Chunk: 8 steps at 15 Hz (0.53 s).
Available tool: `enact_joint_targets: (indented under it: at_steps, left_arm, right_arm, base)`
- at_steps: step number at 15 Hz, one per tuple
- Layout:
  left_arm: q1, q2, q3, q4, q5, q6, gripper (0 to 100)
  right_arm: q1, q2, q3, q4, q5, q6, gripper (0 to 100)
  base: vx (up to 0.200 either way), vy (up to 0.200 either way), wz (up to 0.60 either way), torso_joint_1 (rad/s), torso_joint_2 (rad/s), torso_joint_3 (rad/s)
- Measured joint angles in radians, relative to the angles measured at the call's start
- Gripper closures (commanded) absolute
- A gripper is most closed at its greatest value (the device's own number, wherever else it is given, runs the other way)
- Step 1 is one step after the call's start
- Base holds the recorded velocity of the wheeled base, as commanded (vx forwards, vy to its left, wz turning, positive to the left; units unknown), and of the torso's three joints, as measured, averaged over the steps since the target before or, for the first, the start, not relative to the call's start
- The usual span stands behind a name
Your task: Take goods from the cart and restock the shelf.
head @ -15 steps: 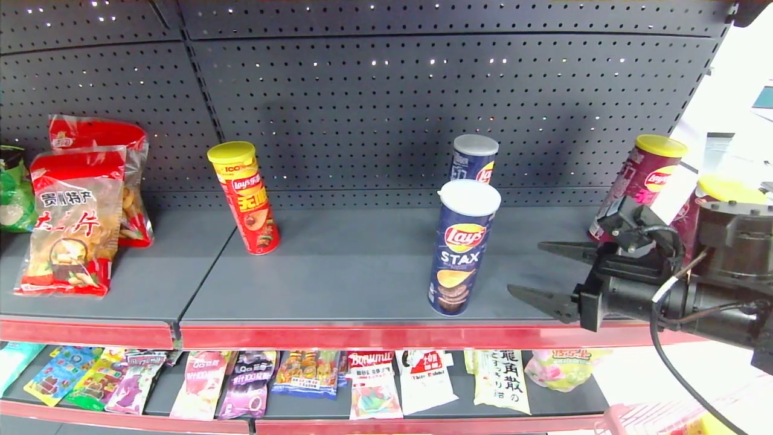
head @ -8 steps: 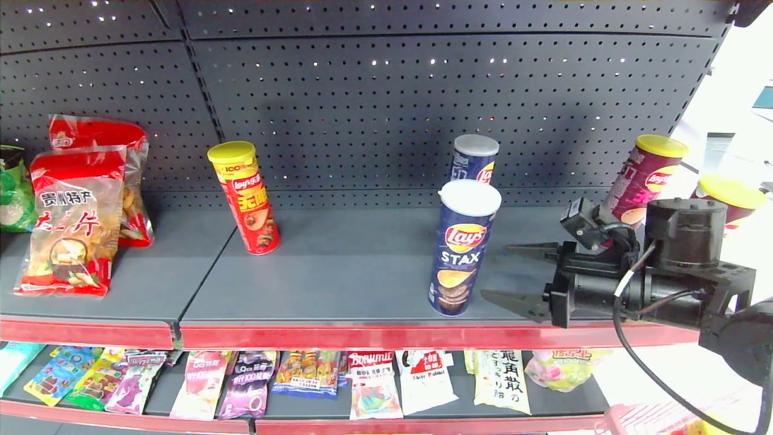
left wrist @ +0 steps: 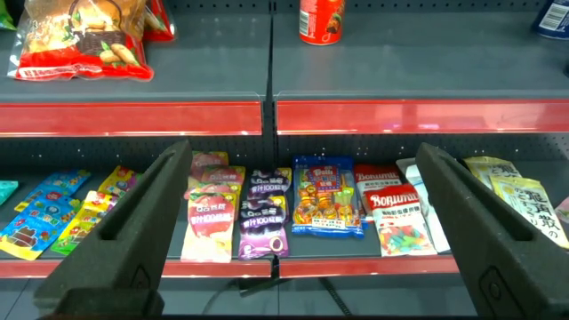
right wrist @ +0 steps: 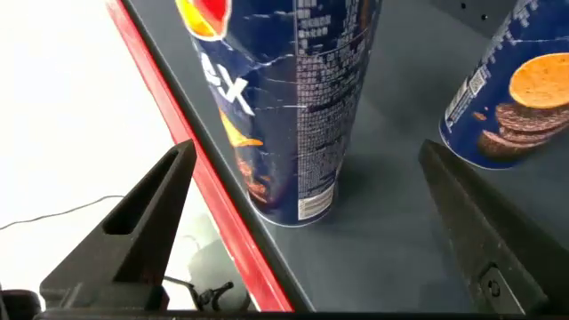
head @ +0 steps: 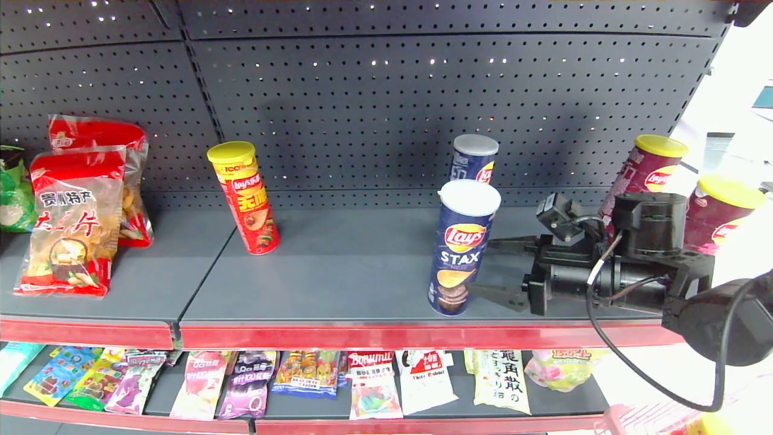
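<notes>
A tall blue chip can with a white lid stands near the front edge of the grey shelf. My right gripper is open and lies level with the can's lower half, its fingertips just right of the can, one toward the back and one toward the front. In the right wrist view the same blue can stands just beyond the open right gripper, at the red shelf lip. A second blue can stands behind it. My left gripper is open and empty, facing the lower shelf.
A red can with a yellow lid stands mid-left on the shelf. Two maroon cans stand at the far right behind my right arm. Snack bags sit at the left. Small packets line the lower shelf.
My right arm has moved left along the shelf front, bringing the open gripper from well right of the front blue can up to its side. The cans have not moved.
</notes>
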State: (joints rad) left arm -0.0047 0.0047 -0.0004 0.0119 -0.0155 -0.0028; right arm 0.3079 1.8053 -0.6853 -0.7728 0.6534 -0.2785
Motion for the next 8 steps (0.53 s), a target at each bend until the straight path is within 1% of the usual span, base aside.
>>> enact_joint_targets:
  at_steps: [8]
  left_arm:
    - [0.0,0.0,0.0,0.0,0.0,0.0,0]
  right_arm:
    - [0.046,0.078,-0.094,0.0,0.0,0.0,0]
  base:
    - [0.0,0.0,0.0,0.0,0.0,0.0]
